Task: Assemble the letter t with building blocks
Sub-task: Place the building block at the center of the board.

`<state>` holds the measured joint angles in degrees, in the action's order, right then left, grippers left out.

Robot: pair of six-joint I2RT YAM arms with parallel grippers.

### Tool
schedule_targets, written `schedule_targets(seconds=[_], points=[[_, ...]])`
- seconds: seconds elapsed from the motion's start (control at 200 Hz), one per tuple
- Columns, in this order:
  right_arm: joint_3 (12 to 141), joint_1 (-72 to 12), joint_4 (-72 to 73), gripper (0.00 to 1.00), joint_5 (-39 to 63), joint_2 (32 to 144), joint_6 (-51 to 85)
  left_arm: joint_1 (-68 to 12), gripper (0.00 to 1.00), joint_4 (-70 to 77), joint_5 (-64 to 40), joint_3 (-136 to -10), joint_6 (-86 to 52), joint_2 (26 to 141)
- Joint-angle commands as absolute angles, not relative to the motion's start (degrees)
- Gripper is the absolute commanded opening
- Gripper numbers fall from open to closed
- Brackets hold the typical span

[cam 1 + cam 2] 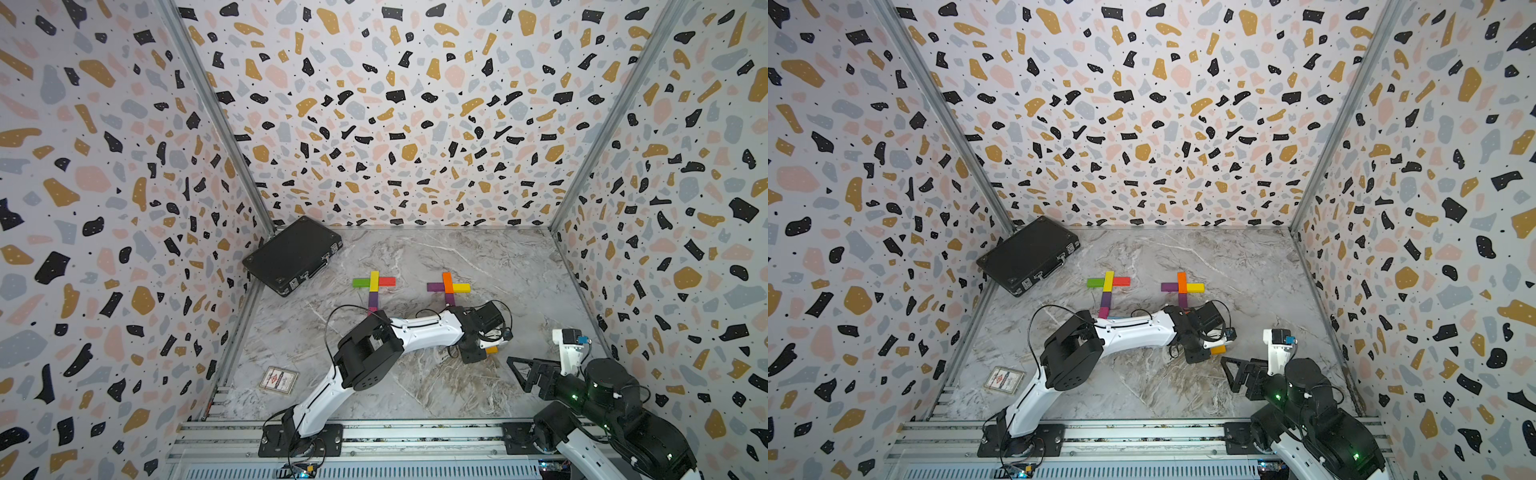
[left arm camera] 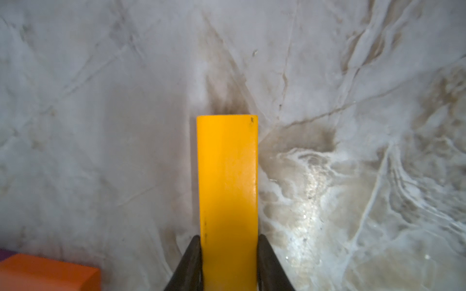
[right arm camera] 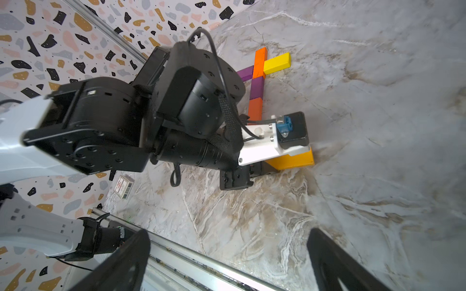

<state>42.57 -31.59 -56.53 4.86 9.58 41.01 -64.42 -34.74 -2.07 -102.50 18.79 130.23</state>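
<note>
Progress is judged late-stage.

Top views: in both top views two cross-shaped figures lie flat on the table. The near cross lies just beside the black case. The far cross lies farther from the black case, in the same row. The near cross shows a green, yellow and red bar with a purple and pink stem, and its foot passes under the left arm. The left gripper sits past the foot of the far cross, away from the black case, with an amber block protruding from it. The right gripper sits farther still from the black case.

Left wrist view: both black fingers press against the long sides of the amber block, so the left gripper is clamped on it. An orange segment lies near. It cannot be told whether the amber block rests on the table or is raised.

Right wrist view: the far cross shows a purple, orange and yellow bar. Its stem runs through a purple piece and then the orange segment. The amber block sits just past that segment, turned across the stem line. The right gripper is spread wide and empty.

Remaining work, as judged: keep the amber block crosswise to the stem, seat it against the orange segment, and release it.
</note>
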Motion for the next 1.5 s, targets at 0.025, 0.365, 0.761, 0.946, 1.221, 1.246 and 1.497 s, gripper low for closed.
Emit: schedule_targets(seconds=[0.025,0.365,0.761,0.946,1.221,1.246,1.497], points=[[44.8,-31.8,-57.7,1.00,2.7,12.3,38.8,-64.3,0.19,-38.3,1.1,-106.7,27.8,133.3],[46.5,-31.9,-56.5,0.99,-0.2,15.7,35.4,-57.3,0.19,-44.2,-8.7,-117.2,33.9,135.9],[44.9,-31.8,-50.9,0.99,0.6,20.2,33.8,-54.7,0.21,-46.2,-13.7,-125.0,34.1,141.6],[44.6,-31.8,-50.5,0.99,0.1,20.1,32.8,-54.0,0.21,-45.8,-13.9,-124.3,33.7,142.0],[43.8,-31.9,-49.1,0.99,0.8,20.9,32.4,-53.4,0.47,-44.7,-13.0,-123.0,33.8,142.0],[43.7,-31.8,-49.2,0.99,0.7,21.0,32.3,-53.4,0.50,-44.5,-12.9,-123.0,33.7,142.0],[45.0,-31.8,-48.2,0.99,1.6,24.4,28.5,-53.4,0.59,-41.6,-14.2,-122.3,33.8,138.7]])
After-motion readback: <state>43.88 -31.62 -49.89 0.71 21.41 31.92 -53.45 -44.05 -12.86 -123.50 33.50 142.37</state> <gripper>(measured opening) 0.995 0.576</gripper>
